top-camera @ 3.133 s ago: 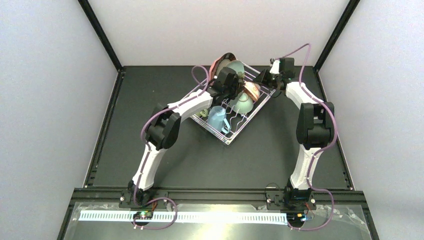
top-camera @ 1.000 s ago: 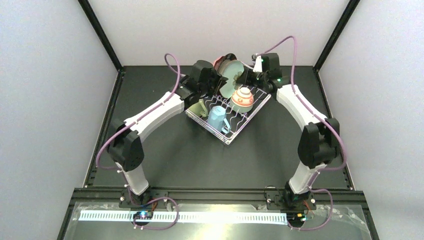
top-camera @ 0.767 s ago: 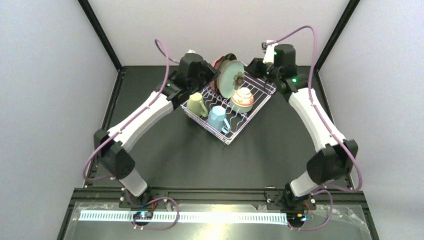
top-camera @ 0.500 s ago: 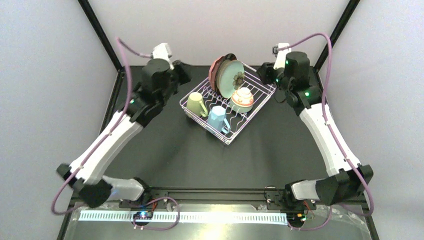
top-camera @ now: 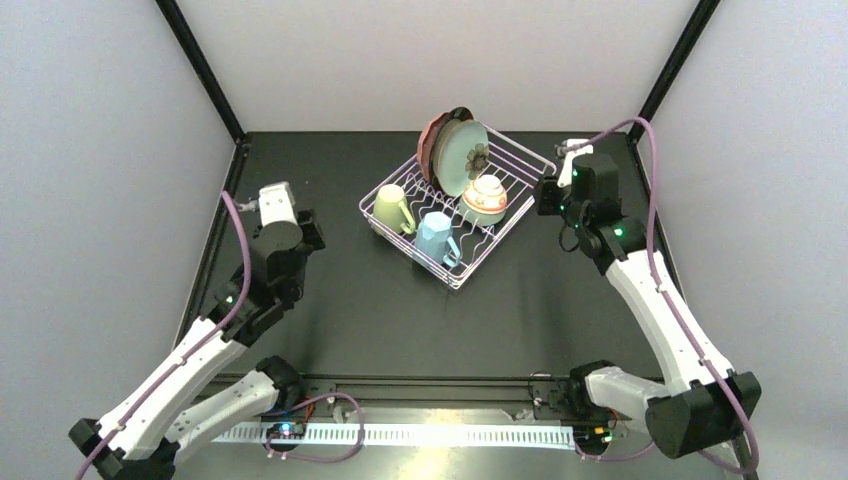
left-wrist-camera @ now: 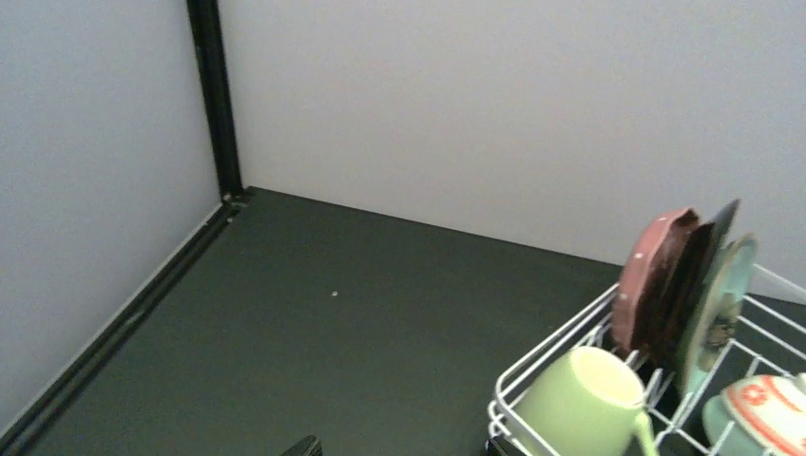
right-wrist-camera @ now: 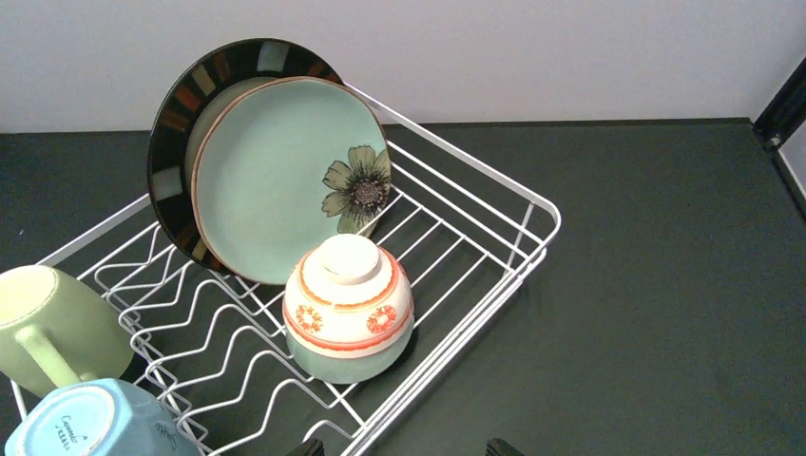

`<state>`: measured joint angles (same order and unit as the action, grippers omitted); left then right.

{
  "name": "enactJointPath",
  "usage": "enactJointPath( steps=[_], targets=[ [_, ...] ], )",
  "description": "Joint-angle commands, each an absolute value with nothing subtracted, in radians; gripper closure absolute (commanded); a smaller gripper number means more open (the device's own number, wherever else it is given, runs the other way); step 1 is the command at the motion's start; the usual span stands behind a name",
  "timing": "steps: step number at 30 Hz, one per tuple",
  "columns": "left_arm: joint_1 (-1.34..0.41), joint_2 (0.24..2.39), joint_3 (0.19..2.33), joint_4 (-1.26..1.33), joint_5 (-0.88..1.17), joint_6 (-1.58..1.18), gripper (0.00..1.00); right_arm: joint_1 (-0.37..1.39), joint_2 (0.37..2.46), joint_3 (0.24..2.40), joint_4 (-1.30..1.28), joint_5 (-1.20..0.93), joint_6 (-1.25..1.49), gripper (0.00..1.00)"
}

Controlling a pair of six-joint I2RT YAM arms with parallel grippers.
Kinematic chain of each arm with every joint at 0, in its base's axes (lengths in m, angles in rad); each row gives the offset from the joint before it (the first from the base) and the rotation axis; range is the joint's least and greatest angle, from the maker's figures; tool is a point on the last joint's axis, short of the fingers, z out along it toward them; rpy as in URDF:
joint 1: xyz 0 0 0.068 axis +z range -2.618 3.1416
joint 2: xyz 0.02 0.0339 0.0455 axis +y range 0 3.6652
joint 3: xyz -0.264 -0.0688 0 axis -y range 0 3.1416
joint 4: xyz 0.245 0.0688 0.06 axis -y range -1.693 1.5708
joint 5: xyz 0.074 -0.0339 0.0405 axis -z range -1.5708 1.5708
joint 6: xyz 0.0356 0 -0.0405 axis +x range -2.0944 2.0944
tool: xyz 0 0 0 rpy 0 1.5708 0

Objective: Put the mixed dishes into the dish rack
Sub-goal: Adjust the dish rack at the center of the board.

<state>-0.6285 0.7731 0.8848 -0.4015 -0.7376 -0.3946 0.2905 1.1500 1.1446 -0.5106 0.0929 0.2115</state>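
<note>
The white wire dish rack [top-camera: 497,236] stands at the table's back middle. On edge in its far corner lean the pink dotted plate [top-camera: 432,142], the dark-rimmed plate [right-wrist-camera: 171,114] and the mint flowered plate [top-camera: 463,160]. An orange-patterned bowl [right-wrist-camera: 348,294] sits upside down over a pale-green bowl [right-wrist-camera: 342,364]. A light-green mug [top-camera: 394,208] and a light-blue mug [top-camera: 435,236] lie at the near side. My left gripper [top-camera: 312,232] hangs open well left of the rack. Just right of the rack, my right gripper [top-camera: 545,195] is open and holds nothing.
Black frame posts [top-camera: 200,65] rise at both back corners in front of plain grey walls. A black rail [top-camera: 210,260] runs along the table's left edge. The dark tabletop [top-camera: 400,320] stretches between the rack and the arm bases.
Both arms have drawn back from the rack. The left one swung far out to the near left and its jaws opened. The right one backed off to the right and opened fully.
</note>
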Motion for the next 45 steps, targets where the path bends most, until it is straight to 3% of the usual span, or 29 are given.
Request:
enactJointPath(
  steps=[1,10,20,25,30,40,45],
  targets=[
    [-0.623,0.705,0.816,-0.344,-0.846,-0.321,0.01,0.293,1.103,1.096,-0.528,0.135,0.232,0.02],
    [-0.623,0.802,0.802,-0.391,-0.813,-0.501,0.01,0.292,1.207,1.074,-0.510,0.212,0.220,0.02],
    [-0.614,1.100,0.958,-0.467,-0.681,-0.793,0.01,0.256,1.604,1.360,-0.397,0.193,0.064,0.02],
    [-0.573,1.208,1.030,-0.484,-0.613,-0.906,0.01,0.228,1.890,1.658,-0.471,0.225,-0.055,0.02],
    [-0.523,1.277,1.044,-0.470,-0.500,-1.016,0.01,0.171,2.045,1.836,-0.480,0.191,-0.072,0.02],
    [-0.461,1.292,0.974,-0.412,-0.387,-1.123,0.01,0.124,2.191,1.977,-0.482,0.089,-0.081,0.02],
    [-0.450,1.305,0.974,-0.404,-0.360,-1.138,0.01,0.125,2.176,1.938,-0.445,0.007,-0.072,0.02]
  ],
)
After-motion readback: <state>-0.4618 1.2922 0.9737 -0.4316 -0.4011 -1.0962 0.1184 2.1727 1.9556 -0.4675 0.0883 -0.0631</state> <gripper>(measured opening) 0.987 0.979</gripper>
